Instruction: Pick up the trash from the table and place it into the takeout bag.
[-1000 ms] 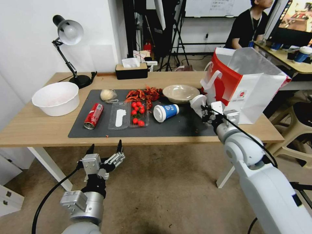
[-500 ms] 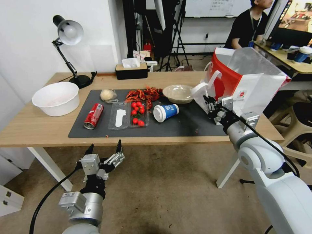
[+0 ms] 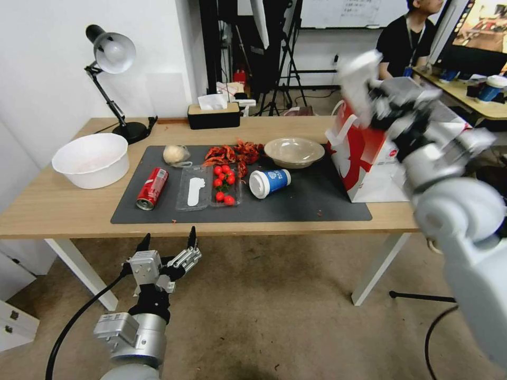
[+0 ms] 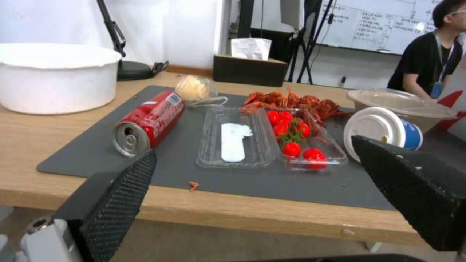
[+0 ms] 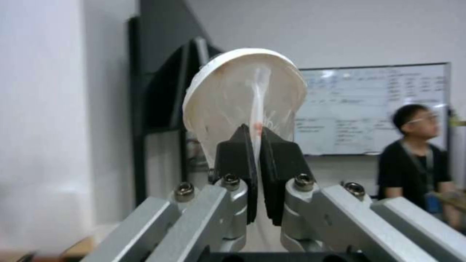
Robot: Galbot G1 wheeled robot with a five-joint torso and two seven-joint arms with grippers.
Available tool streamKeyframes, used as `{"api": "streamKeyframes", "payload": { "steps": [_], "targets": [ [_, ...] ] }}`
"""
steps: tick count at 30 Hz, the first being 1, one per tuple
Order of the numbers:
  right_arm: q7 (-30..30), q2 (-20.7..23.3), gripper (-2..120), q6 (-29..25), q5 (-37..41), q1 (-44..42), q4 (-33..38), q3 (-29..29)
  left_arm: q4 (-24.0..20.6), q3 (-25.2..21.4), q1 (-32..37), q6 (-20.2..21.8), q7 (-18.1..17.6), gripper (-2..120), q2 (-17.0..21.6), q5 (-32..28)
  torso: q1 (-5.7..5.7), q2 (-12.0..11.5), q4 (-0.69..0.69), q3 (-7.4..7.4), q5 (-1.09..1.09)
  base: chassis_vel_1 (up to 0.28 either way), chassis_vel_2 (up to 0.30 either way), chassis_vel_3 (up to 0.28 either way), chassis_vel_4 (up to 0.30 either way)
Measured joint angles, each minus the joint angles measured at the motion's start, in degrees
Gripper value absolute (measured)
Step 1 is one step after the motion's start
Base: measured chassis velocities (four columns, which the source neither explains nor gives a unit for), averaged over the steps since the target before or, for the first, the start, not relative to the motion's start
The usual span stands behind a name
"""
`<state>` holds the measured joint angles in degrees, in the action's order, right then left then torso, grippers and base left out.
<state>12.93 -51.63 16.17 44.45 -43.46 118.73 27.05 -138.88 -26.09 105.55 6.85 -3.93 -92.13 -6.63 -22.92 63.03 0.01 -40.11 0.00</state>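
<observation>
- Jaws of the right gripper (image 5: 256, 145) pinch the clear plastic cup (image 5: 243, 98) by its wall, high above the takeout bag (image 3: 369, 158), presumably to drop it in.
- Left gripper (image 3: 168, 254) hangs spread wide in front of the desk (image 3: 53, 211), idle.
- Red soda can (image 3: 152, 188) lies well left of the bag.

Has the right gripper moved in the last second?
Yes. The right gripper, shut on the clear plastic cup, has risen from the mat beside the takeout bag to above the bag's open top.
</observation>
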Motion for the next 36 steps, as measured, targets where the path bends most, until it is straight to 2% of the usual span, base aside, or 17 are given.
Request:
{"api": "streamKeyframes", "payload": {
  "steps": [1, 4, 8, 13, 16, 18, 20, 22, 23, 24, 27, 28, 29, 30, 31, 33, 36],
  "targets": [
    [0.0, 0.0, 1, 0.0, 0.0, 0.0, 0.0, 0.0, 0.0, 0.0, 0.0, 0.0, 0.0, 100, 0.0, 0.0, 0.0, 0.0, 0.0, 0.0, 0.0, 0.0, 0.0, 0.0, 0.0],
    [3.5, 2.2, 1, 1.7, 2.1, 7.0, -6.6, -0.7, 0.1, 0.1, 0.0, 0.0, 0.0, 100, 0.0, 0.1, 0.0, 0.0, -0.01, 0.0, 0.01, 0.0, 0.0, 0.0, 0.0],
    [5.0, 2.1, 1, 4.9, 1.1, 9.3, -11.6, -1.5, 0.2, -0.2, 0.0, -0.1, 0.0, 100, 0.0, 0.1, 0.0, 0.0, -0.01, 0.0, 0.01, 0.0, 0.0, 0.0, 0.0],
    [5.4, 1.3, 1, 7.1, -1.9, 9.2, -14.4, -2.0, 0.3, -0.4, 0.1, -0.1, 0.2, 100, 0.0, 0.1, 0.0, 0.0, -0.01, -0.01, 0.01, 0.0, 0.0, 0.0, 0.0],
    [5.4, -0.3, 15, 9.1, -3.6, 8.6, -15.9, -2.4, 0.3, -0.8, 0.2, 0.0, 0.4, 100, 0.0, 0.1, 0.0, 0.0, -0.01, 0.0, 0.0, 0.0, 0.0, 0.0, 0.0],
    [5.3, -0.9, 18, 9.3, -4.1, 8.4, -16.3, -2.7, 0.3, -1.0, 0.2, 0.1, 0.4, 100, 0.0, 0.1, 0.0, 0.0, -0.01, -0.01, 0.01, 0.0, 0.0, 0.0, 0.0],
    [5.4, -1.6, 30, 10.0, -4.4, 8.3, -16.4, -2.8, 0.3, -1.2, 0.3, 0.1, 0.4, 100, 0.0, 0.1, 0.0, 0.0, 0.0, -0.01, 0.0, 0.0, 0.0, 0.0, 0.0],
    [5.4, -1.7, 32, 10.2, -4.4, 8.3, -16.4, -2.9, 0.3, -1.2, 0.5, 0.1, 0.4, 100, 0.0, 0.1, 0.0, 0.0, 0.0, 0.0, -0.01, 0.0, 0.0, 0.0, 0.0],
    [5.1, -1.7, 39, 10.3, -4.4, 8.2, -16.4, -2.9, 0.3, -1.1, 0.8, 0.0, 0.4, 100, 0.0, 0.1, 0.0, 0.0, 0.0, 0.0, 0.0, 0.0, 0.0, 0.0, 0.0],
    [5.1, -1.7, 39, 10.3, -4.4, 8.2, -16.4, -2.9, 0.3, -1.1, 0.8, 0.0, 0.4, 100, 0.0, 0.1, 0.0, 0.0, 0.0, 0.0, 0.0, 0.0, 0.0, 0.0, 0.0],
    [4.8, -1.0, 53, 10.8, -4.4, 8.0, -16.0, -2.9, 0.6, -0.9, 0.9, -0.2, 0.3, 100, 0.0, 0.1, 0.0, 0.0, -0.01, 0.0, -0.01, 0.0, 0.0, 0.0, 0.0],
    [4.8, -1.0, 53, 10.8, -4.4, 8.0, -16.0, -2.9, 0.6, -0.9, 0.9, -0.2, 0.3, 100, 0.0, 0.1, 0.0, 0.0, -0.01, 0.0, -0.01, 0.0, 0.0, 0.0, 0.0],
    [4.6, -0.6, 61, 10.8, -4.3, 7.7, -15.7, -2.8, 0.7, -0.6, 0.8, -0.3, 0.3, 100, 0.0, 0.1, 0.0, 0.0, -0.01, 0.0, 0.0, 0.0, 0.0, 0.0, 0.0],
    [4.6, -0.3, 75, 11.0, -3.3, 7.2, -14.5, -2.6, 0.7, -0.3, 0.7, -0.3, 0.3, 100, 0.0, 0.1, 0.0, 0.0, -0.01, 0.0, -0.01, 0.0, 0.0, 0.0, 0.0],
    [4.6, -0.3, 75, 11.0, -3.3, 7.2, -14.5, -2.6, 0.7, -0.3, 0.7, -0.3, 0.3, 100, 0.0, 0.1, 0.0, 0.0, -0.01, 0.0, -0.01, 0.0, 0.0, 0.0, 0.0],
    [4.7, -0.3, 85, 11.0, -2.9, 7.1, -13.7, -2.5, 0.9, -0.2, 0.7, -0.3, 0.3, 100, 0.0, 0.3, 0.0, 0.0, -0.01, 0.0, 0.0, 0.0, 0.0, 0.0, 0.0],
    [4.7, -0.3, 91, 11.0, -2.6, 7.0, -13.1, -2.3, 0.9, -0.2, 0.8, -0.4, 0.3, 100, 0.0, 0.3, 0.0, 0.0, 0.0, 0.0, 0.0, 0.0, 0.0, 0.0, 0.0]
  ]
}}
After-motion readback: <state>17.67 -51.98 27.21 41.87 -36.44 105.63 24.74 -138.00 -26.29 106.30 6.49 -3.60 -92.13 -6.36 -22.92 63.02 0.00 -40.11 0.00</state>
